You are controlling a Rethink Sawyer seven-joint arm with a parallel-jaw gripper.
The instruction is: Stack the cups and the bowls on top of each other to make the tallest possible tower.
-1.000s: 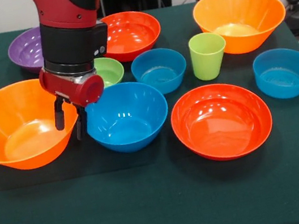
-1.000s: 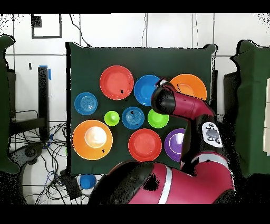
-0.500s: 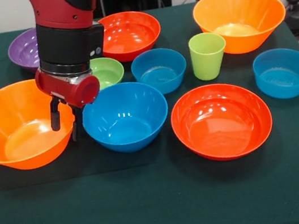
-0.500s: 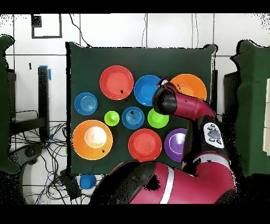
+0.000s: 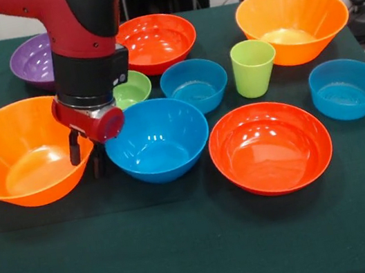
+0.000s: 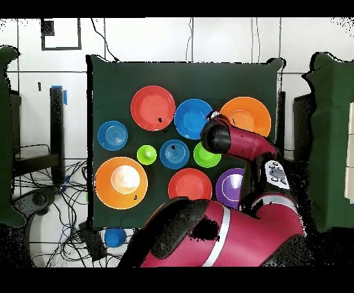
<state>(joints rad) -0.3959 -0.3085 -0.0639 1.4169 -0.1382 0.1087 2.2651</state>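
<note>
Straddling orange bowl (image 5: 20, 153) rim beside blue bowl (image 5: 156, 141) | end effector (image 5: 83, 155) spread, ungripped | step: grasping | next: pinch rim, lift

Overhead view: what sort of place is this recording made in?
Probably a robotics lab: a table under a dark green cloth, loose cables on a tiled floor, and the red arm's gripper above bright plastic bowls such as the orange bowl.
</note>
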